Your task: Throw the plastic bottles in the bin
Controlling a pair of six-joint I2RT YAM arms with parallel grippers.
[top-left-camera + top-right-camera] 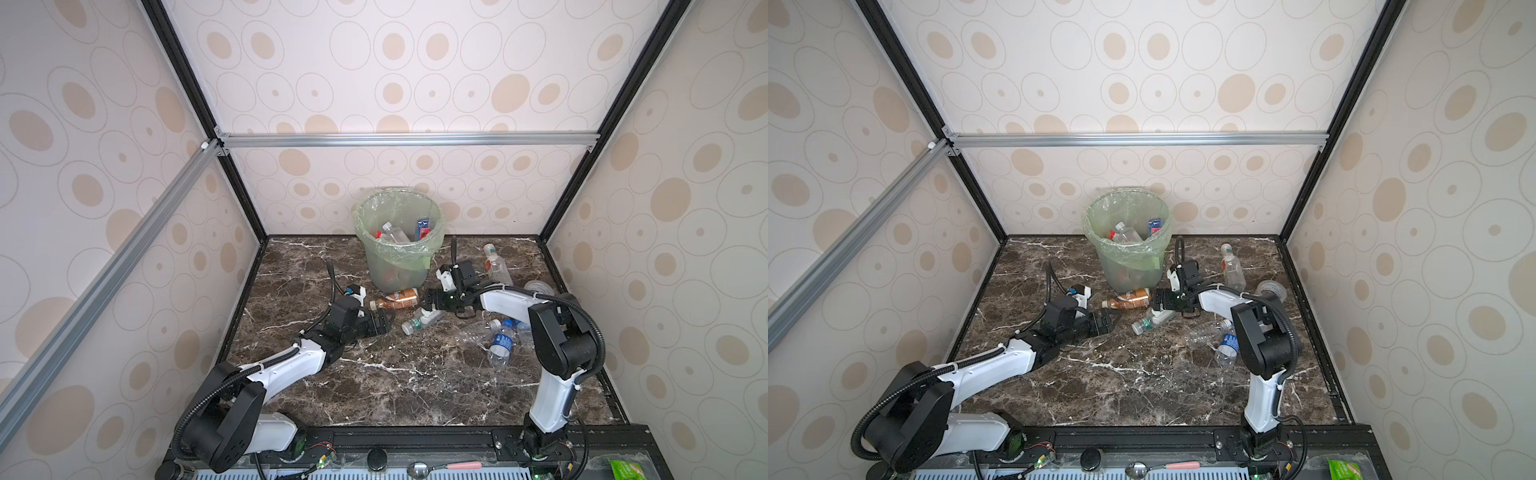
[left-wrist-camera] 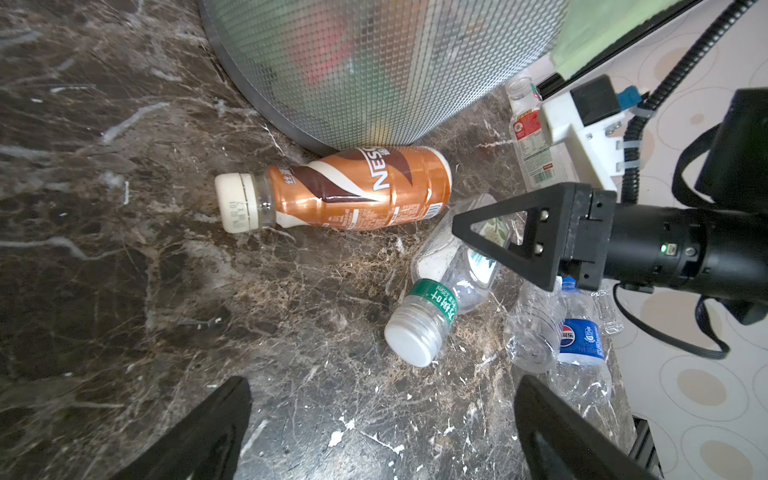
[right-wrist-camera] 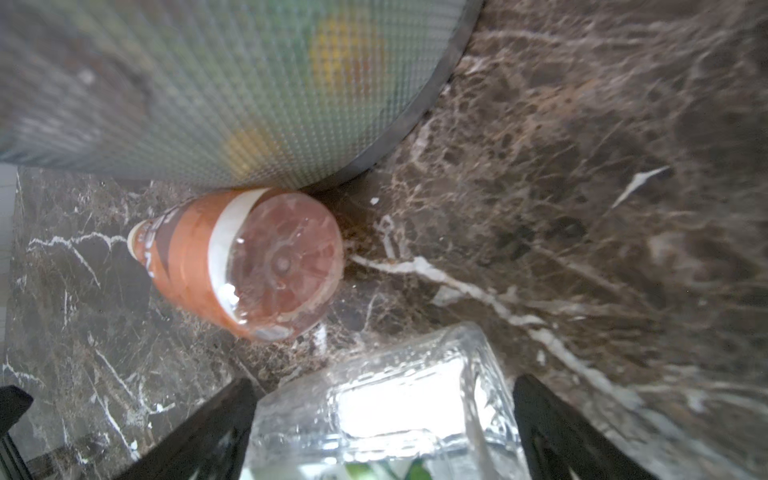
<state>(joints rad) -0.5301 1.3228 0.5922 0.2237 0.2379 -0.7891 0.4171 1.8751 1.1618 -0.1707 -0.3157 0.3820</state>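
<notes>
Walls (image 1: 415, 62): you have pale wallpaper with beige ovals and thin rings on all three sides.
Frame: black posts (image 1: 178, 58) stand in your back corners; silver rails (image 1: 407, 139) cross the back and left walls.
Surface (image 1: 395, 395): dark brown marble, white veins.
Front rail (image 1: 415, 440): black; a spoon (image 1: 417, 469) and a green packet (image 1: 625, 469) lie just before it.
Light: soft and even across your view.

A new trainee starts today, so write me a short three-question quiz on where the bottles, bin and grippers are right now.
1. True or false: the brown-labelled bottle lies on its side at the foot of the bin.
2. Which bottle sits between the open jaws of the right gripper? A: the brown-labelled bottle. B: the green-banded clear bottle. C: none.
3. Fill in: the left gripper is ___ and holds nothing.
Key: 1 true; 2 B; 3 open.
</notes>
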